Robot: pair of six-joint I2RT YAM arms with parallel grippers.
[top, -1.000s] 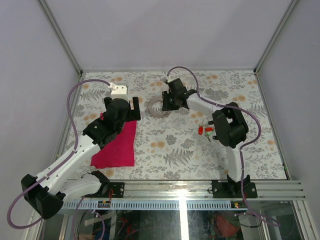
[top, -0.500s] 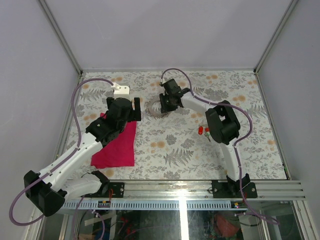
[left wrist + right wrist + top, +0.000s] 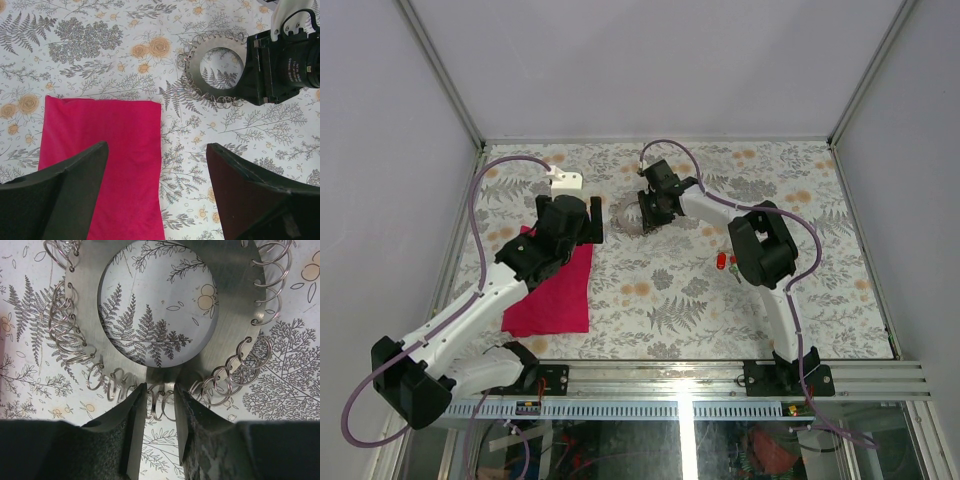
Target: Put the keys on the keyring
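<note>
We count one magenta cloth (image 3: 552,295), nearest on the table (image 3: 660,310), and two grippers. The left gripper (image 3: 156,150) hangs spread and empty above the cloth's edge. One red-headed key (image 3: 721,262) shows beside the right arm (image 3: 765,250); further keys are too small to count. Farthest lies one keyring (image 3: 235,300), flat. The right gripper (image 3: 160,395) straddles small wire loops on the rim facing it.
</note>
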